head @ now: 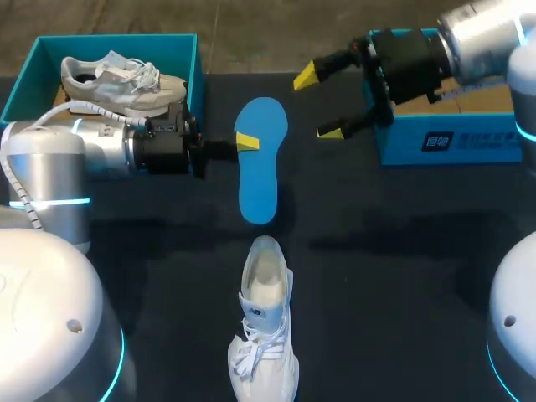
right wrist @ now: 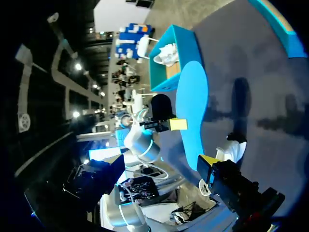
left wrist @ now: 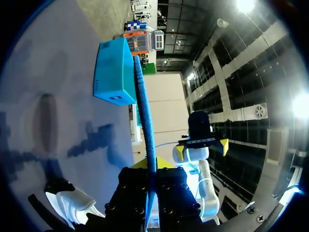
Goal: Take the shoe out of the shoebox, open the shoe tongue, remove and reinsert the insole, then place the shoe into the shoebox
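A blue insole (head: 259,163) hangs flat above the dark table, and my left gripper (head: 245,142) is shut on its left edge. In the left wrist view the insole (left wrist: 145,116) runs edge-on out from between the left gripper's (left wrist: 151,166) fingers. My right gripper (head: 322,104) stands open in the air to the right of the insole's far end, touching nothing. A white shoe (head: 265,327) lies on the table near the front, toe towards me and opening towards the insole. In the right wrist view the insole (right wrist: 193,104) is ahead of my right gripper's two fingertips, with the white shoe (right wrist: 234,149) beside it.
A teal shoebox (head: 17,88) at the back left holds a grey-white shoe (head: 126,84). A second teal shoebox (head: 456,138) stands at the back right, under my right arm. The left arm's body fills the left side.
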`<act>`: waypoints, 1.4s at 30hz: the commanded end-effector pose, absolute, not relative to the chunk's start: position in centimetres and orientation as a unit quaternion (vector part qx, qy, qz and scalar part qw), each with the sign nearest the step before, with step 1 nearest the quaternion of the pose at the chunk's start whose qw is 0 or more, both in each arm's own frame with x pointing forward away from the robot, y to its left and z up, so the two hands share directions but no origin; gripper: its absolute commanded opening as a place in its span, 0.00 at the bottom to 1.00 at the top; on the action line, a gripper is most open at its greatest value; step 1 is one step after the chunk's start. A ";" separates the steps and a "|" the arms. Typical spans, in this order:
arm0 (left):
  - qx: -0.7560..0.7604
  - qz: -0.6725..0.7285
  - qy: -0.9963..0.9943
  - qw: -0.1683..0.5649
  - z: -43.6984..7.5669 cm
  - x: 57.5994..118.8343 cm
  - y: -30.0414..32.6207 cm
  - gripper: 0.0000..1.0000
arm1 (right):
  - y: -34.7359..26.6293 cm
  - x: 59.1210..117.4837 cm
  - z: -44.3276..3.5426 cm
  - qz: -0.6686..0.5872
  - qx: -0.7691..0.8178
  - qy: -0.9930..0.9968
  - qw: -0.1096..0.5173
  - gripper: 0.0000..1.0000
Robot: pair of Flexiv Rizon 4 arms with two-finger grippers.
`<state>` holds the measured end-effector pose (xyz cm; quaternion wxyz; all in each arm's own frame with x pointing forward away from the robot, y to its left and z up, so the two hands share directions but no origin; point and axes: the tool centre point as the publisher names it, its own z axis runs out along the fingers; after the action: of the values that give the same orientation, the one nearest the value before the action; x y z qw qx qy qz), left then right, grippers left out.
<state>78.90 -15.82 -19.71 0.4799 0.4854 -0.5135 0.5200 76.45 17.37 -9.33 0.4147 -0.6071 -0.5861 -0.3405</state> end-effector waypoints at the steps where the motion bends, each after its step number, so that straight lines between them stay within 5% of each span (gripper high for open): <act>1: 0.486 0.519 -0.514 0.479 -19.7 78.8 -15.8 0.00 | 18.5 76.7 -8.5 -0.258 -0.641 -0.634 0.347 1.00; 13: 0.486 0.519 -0.514 0.479 -19.7 78.8 -15.8 0.00 | 18.5 76.7 -8.5 -0.258 -0.641 -0.634 0.347 1.00; 31: 0.486 0.519 -0.514 0.479 -19.7 78.8 -15.8 0.00 | 25.1 76.9 -5.8 -0.061 -0.729 -0.665 0.147 1.00; 42: 0.486 0.519 -0.514 0.479 -19.7 78.8 -15.8 0.00 | 25.8 76.4 -5.7 -0.017 -0.729 -0.677 0.102 1.00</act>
<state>78.91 -15.84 -19.70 0.4801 0.4855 -0.5140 0.5192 76.26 25.28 -5.92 0.1699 -0.7221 -0.6642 -0.0917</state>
